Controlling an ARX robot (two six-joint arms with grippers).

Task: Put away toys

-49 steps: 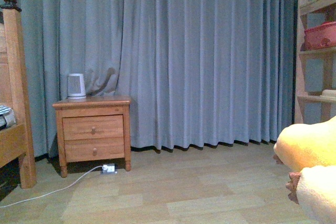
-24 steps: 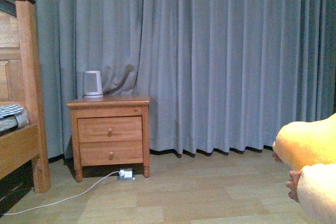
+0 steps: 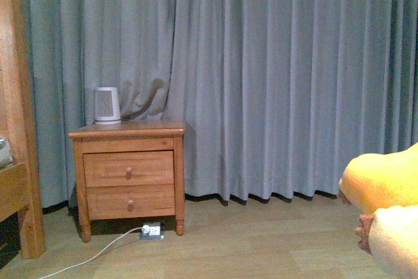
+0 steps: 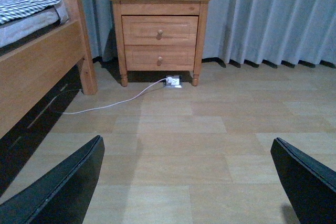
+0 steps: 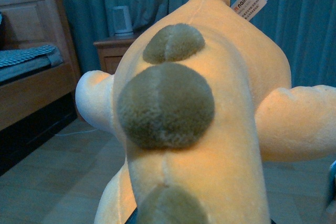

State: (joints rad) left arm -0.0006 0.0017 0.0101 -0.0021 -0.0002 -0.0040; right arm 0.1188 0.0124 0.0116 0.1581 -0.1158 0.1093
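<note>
Curtains [image 3: 274, 76] behind, plush [image 5: 231, 124] hides right end effector's grip; left end effector [image 4: 186, 141] gapes empty.

My left tool [image 4: 186, 142] shows two plain matte black fingers [image 4: 63, 187]: smooth, flat-sided wedges with straight edges, each narrowing to a blunt tip.

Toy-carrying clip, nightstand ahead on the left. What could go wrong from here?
1. The plush toy fills the right wrist view, so the grip on it cannot be checked; a slip might go unnoticed.
2. A white cable runs out from under the nightstand; driving that way could snag it.
</note>
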